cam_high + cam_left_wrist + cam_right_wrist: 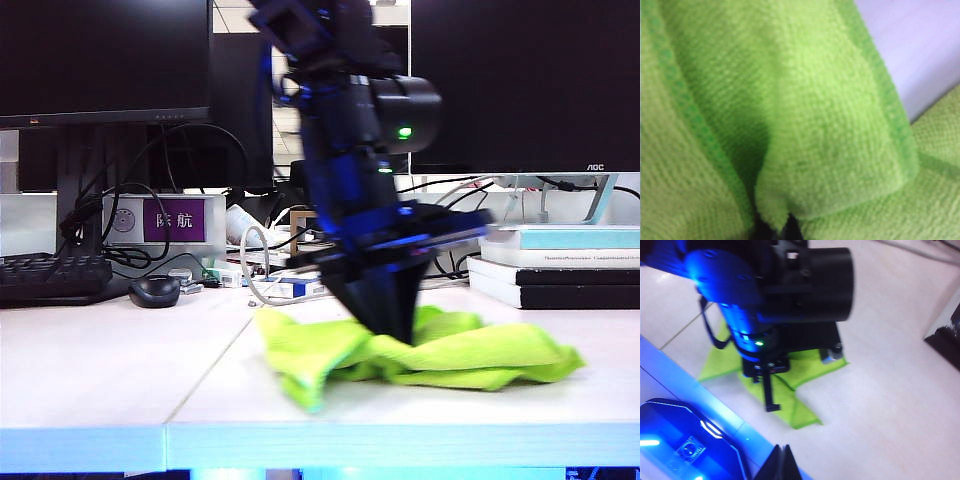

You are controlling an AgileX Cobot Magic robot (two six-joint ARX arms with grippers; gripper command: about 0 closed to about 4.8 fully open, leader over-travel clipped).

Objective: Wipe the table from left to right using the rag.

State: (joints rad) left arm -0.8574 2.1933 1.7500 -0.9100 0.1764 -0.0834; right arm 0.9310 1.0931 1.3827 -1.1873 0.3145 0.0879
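Note:
The lime-green rag (470,350) lies bunched on the white table (100,370), right of the panel seam and near the front edge. My left gripper (395,325) points down into the rag's middle and is shut on a fold of it. In the left wrist view the rag (805,125) fills almost the whole frame, and the left gripper (778,227) shows only as two dark tips pinching cloth. My right gripper (782,447) is shut and holds nothing. It hovers above the table's front edge, apart from the rag (802,412), with the left arm (770,290) in front of it.
At the back left are a black mouse (155,290) and a keyboard (50,275). A stack of books (560,265) sits at the back right. Monitors, cables and a purple-labelled box (165,220) line the rear. The blue-lit robot base (685,440) lies below the front edge.

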